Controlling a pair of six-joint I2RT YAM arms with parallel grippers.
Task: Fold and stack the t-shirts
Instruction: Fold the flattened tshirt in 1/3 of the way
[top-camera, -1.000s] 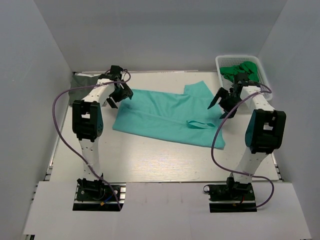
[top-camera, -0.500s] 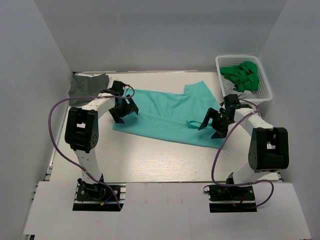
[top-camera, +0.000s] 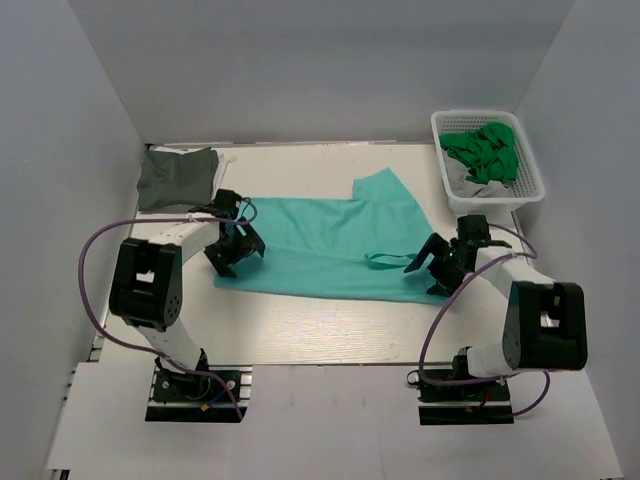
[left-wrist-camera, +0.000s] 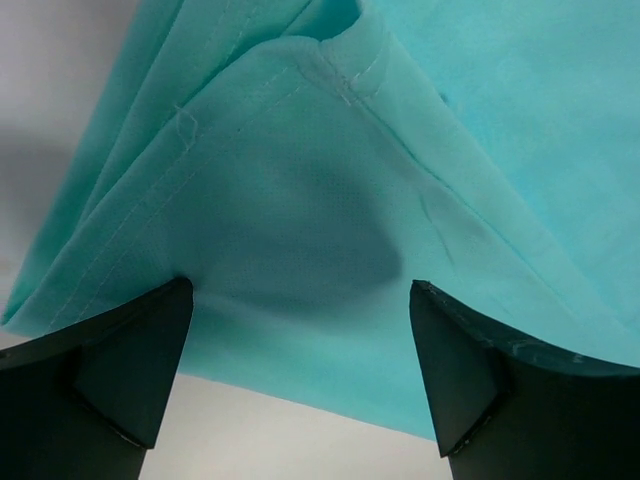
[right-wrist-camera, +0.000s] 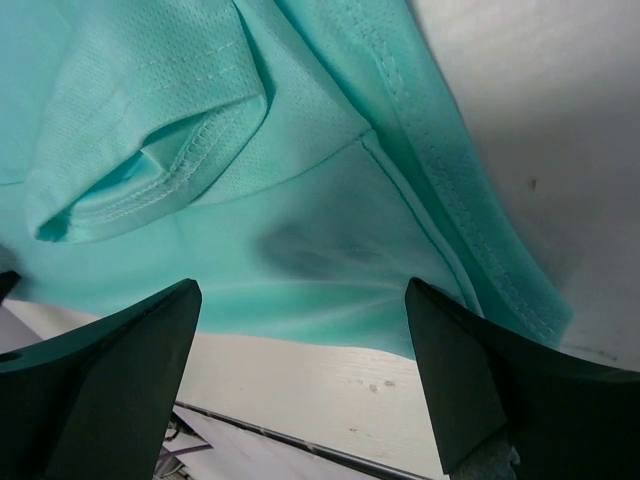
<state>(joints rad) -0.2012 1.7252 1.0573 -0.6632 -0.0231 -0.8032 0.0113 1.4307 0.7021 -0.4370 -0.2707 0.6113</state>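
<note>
A teal t-shirt (top-camera: 330, 245) lies spread across the middle of the table, one part sticking up toward the back. My left gripper (top-camera: 232, 252) is open over its left edge; the left wrist view shows the hemmed corner (left-wrist-camera: 300, 230) between the spread fingers (left-wrist-camera: 110, 370). My right gripper (top-camera: 432, 266) is open over the shirt's right edge; the right wrist view shows a folded sleeve (right-wrist-camera: 170, 150) and the cloth edge between the spread fingers (right-wrist-camera: 500, 390). A folded grey shirt (top-camera: 178, 177) lies at the back left.
A white basket (top-camera: 527, 190) at the back right holds crumpled green shirts (top-camera: 484, 152). Grey walls enclose the table on three sides. The front table edge shows in the right wrist view (right-wrist-camera: 300, 445).
Both grippers have moved toward me and down onto the shirt's left and right edges. The shirt has shifted nearer and lies flatter and more drawn out.
</note>
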